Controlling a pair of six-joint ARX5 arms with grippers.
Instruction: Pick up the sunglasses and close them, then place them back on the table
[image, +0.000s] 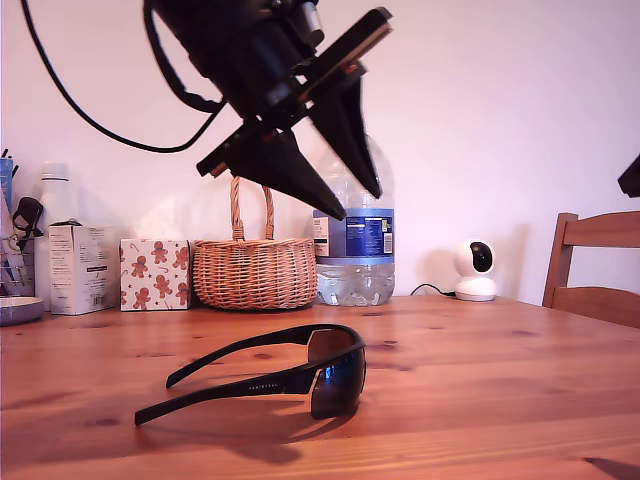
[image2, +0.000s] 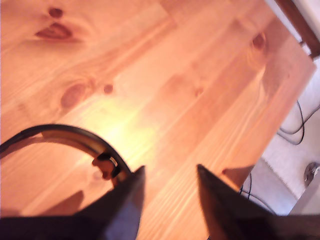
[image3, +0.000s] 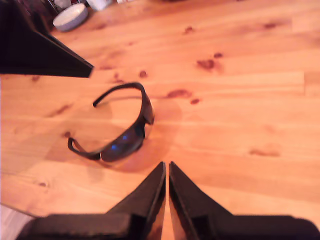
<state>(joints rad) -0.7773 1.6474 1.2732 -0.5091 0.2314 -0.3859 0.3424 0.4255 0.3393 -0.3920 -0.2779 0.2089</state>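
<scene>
So the sunglasses (image: 335, 375) are sitting on the table (image: 500, 380) with both arms unfolded. In the exterior view the blue lens is on the right end and the arms stick out toward 9 o'clock. My first gripper (image: 358, 204) hangs in the air at roughly 12 o'clock from the lens in that view, well clear of it, with jaws spread wide and nothing between them. Its own camera agrees: my first gripper (image2: 170, 168) has a clear gap with bare wood showing through, and a curved bit of the sunglasses (image2: 65, 131) lies just beside one finger. My second gripper (image3: 166, 163) has its tips pressed together with nothing in them, and it's looking at the sunglasses (image3: 122, 142) from a way off. One of the other arm's fingers (image3: 45, 55) shows above them in that shot. Along the wall in the exterior view, around 10 to 1 o'clock from the sunglasses, are a gingerbread-print box (image: 155, 273), a wicker basket (image: 255, 272), a big water bottle (image: 355, 250) and a small white camera (image: 474, 268).
</scene>
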